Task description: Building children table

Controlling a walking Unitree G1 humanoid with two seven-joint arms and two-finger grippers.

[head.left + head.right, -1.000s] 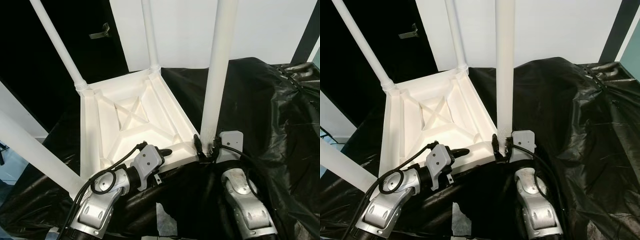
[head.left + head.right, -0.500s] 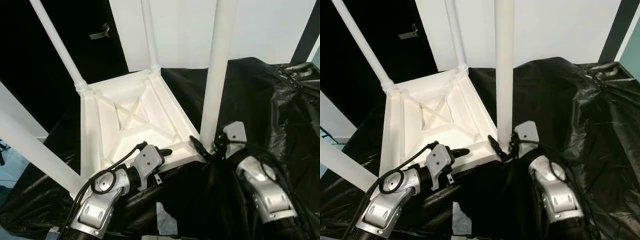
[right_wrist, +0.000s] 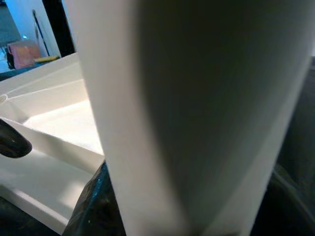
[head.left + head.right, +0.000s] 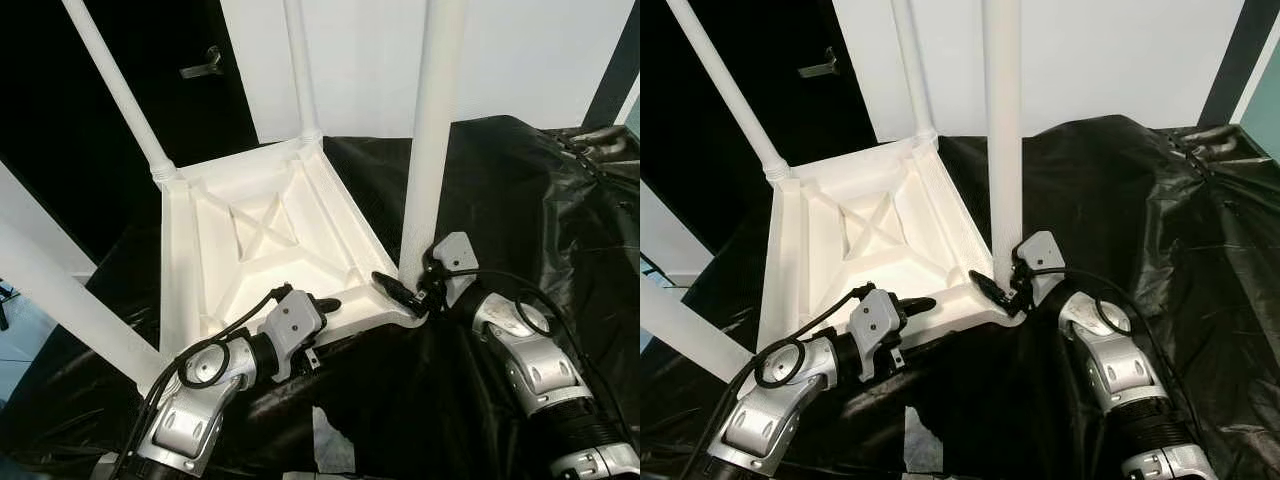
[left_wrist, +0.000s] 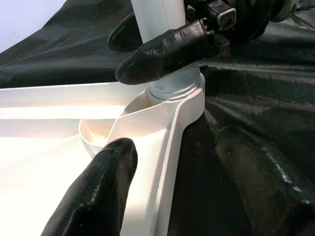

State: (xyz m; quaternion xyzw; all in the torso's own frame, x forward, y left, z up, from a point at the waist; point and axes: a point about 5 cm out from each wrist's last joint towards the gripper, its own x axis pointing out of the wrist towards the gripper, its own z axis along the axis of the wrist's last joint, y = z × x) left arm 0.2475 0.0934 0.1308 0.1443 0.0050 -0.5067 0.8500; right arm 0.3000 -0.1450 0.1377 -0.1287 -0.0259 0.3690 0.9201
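Leg-seating step: right gripper clasps white leg at tabletop's near right corner; keep it upright while turning. Left gripper, open, straddles the near edge.

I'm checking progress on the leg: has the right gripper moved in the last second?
Yes. The right gripper has swung round the leg, its wrist moving rightward against the table corner.

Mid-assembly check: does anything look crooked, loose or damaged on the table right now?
Nothing stands out. The white tabletop lies upside down on the black sheet. The right gripper holds the near leg at its base; the left gripper straddles the rim.
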